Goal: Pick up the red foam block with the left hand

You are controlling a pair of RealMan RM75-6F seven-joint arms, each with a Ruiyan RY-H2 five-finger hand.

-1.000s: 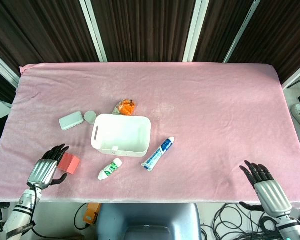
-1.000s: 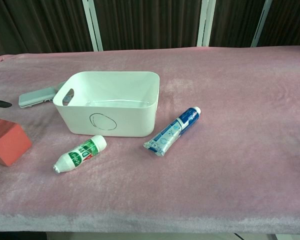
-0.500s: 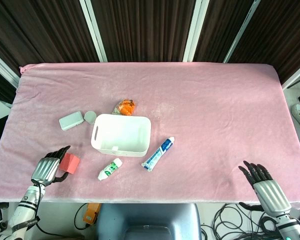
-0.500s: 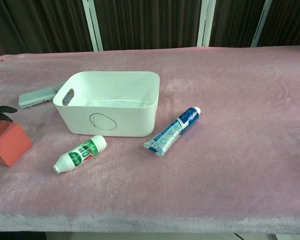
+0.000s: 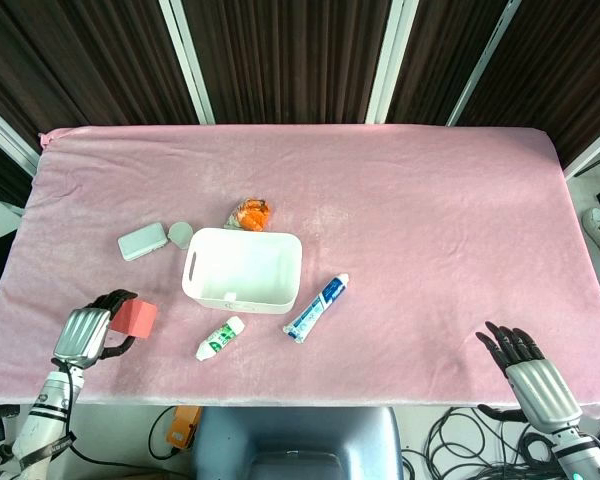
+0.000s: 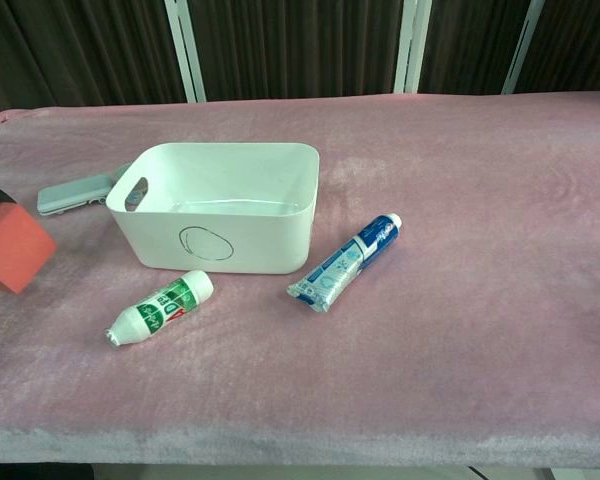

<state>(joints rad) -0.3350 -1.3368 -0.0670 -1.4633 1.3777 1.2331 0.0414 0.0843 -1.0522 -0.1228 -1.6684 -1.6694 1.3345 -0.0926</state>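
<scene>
Left hand (image 5: 83, 335) has the red foam block (image 5: 135, 317) in its grip: fingers wrap over the block's top edge, thumb comes in from below, palm sits against its left face. In the chest view the block (image 6: 13, 250) is at the frame's left edge, tilted, and seems clear of the pink cloth (image 5: 430, 200); only a dark fingertip is visible at its upper corner, the rest of the hand is cropped.

Landmark is the white bin (image 5: 243, 269). The block is left of the bin and a bit nearer the robot, well apart from it.

Right hand (image 5: 533, 372) is far right of the bin at the near table edge, fingers extended and apart, holding nothing. The chest view does not include it.

Other items relative to the bin:
- small white bottle with green label (image 5: 220, 338): just in front of the bin's near-left corner, lying on its side.
- blue and white tube (image 5: 316, 308): just off its near-right corner, lying diagonally.
- orange packet (image 5: 249, 214): touching or just behind its far wall, can't tell which.
- grey-green case (image 5: 142, 241): left of the bin, with a small round lid (image 5: 181, 234) between the two.
</scene>
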